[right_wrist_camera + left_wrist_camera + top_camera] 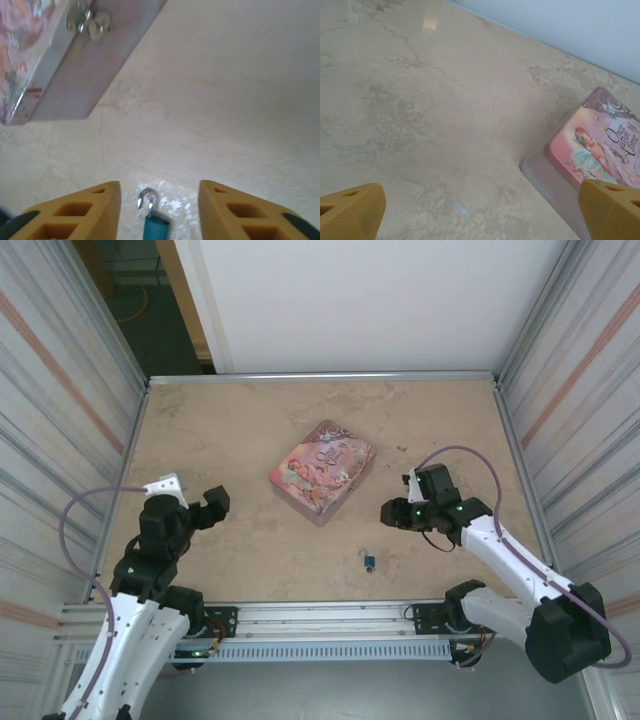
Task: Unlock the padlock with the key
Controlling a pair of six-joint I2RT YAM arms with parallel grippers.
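- Right gripper [160,202]: jaws partly open, gripping nothing. The padlock [154,227] lies on the table [240,100], seen between the fingers and touching neither, its shackle toward 12 o'clock.
- Left gripper [480,212]: jaws wide apart, empty, over bare table.
- Pink tin [322,470]: mid-table. From above, the padlock sits at its 5 o'clock, apart from it, with the right gripper near 4 o'clock and the left near 8 o'clock.

Padlock [154,227] below parted right end effector [159,186]

We see the padlock [155,229] cut off by the lower edge of the right wrist view, the tin [600,145] by the left wrist view's right edge.
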